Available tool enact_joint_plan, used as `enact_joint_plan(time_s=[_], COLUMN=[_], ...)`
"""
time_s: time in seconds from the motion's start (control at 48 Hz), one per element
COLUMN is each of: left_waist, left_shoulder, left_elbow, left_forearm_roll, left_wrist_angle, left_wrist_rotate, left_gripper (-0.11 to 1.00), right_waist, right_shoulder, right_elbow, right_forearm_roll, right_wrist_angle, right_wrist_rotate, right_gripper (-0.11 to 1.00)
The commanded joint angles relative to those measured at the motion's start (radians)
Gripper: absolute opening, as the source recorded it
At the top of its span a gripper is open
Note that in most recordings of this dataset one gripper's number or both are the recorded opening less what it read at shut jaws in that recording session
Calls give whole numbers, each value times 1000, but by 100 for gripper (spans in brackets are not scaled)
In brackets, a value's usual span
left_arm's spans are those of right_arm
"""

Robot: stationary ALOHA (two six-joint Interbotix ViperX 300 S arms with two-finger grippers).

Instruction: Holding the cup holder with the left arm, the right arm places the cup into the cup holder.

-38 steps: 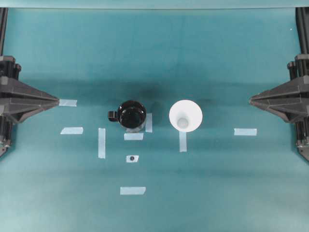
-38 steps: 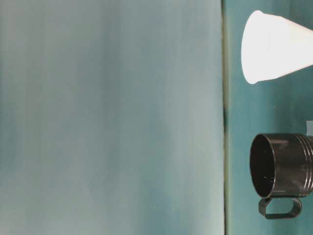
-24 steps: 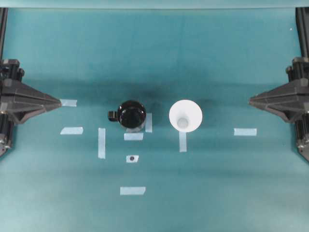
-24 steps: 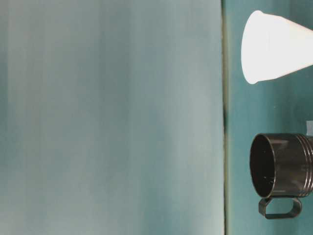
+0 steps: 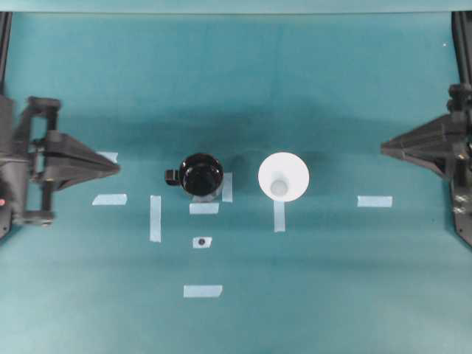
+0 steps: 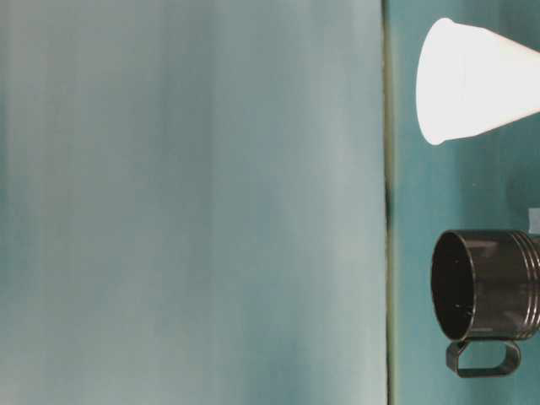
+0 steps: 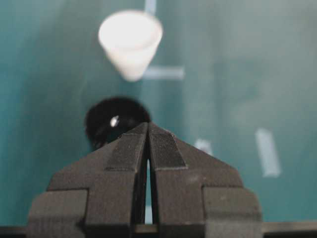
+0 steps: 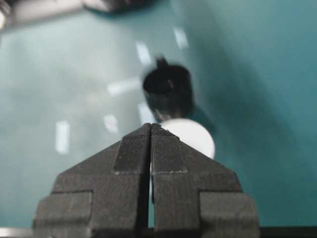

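left tool (image 5: 118, 167) closed, nearer cup holder (image 5: 202, 175) than before | right tool (image 5: 383, 150) closed | cup (image 5: 283, 177) unmoved

Left arm (image 5: 44, 166) reaching in from left edge, end effector (image 5: 116, 167) closed, right end effector (image 5: 383, 150) closed at right edge

Both arms are matte black plastic all over, pretty chunky looking, with 2 flat wedge-shaped fingers that taper to a sharp point from above on the left gripper (image 5: 114, 167) and the right gripper (image 5: 385, 150). Up close the fingers (image 7: 166, 148) have a fine ribbed texture on their pads and blocky stepped bases behind them. The left arm (image 5: 26, 173) has a boxy bracket frame, plus 1 tiny red dot near its edge.
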Motion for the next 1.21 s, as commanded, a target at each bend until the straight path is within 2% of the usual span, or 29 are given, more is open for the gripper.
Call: enact_joint_plan(time_s=[0.0, 0.167, 0.291, 0.458, 0.77, 1.187], left_waist=[21, 48, 51, 51, 52, 55], left_shoulder=[64, 183, 244, 304, 411, 514], left_elbow=[-64, -132, -163, -216, -311, -397], left_forearm_roll=[3, 3, 3, 3, 3, 3], left_wrist_angle=[35, 107, 117, 160, 295, 380], left_wrist_rotate=[31, 89, 98, 98, 104, 101], left_gripper=[3, 3, 3, 3, 3, 3], right_waist=[-28, -54, -55, -55, -57, -57], right_shoulder=[78, 202, 293, 416, 571, 764], right_elbow=[-60, -132, -186, -238, -316, -453], right_forearm_roll=[-6, -67, -98, -103, -109, -127], right_wrist_angle=[60, 161, 204, 252, 270, 423], right_wrist_rotate=[8, 5, 5, 2, -2, -8], right_gripper=[2, 2, 2, 2, 2, 2])
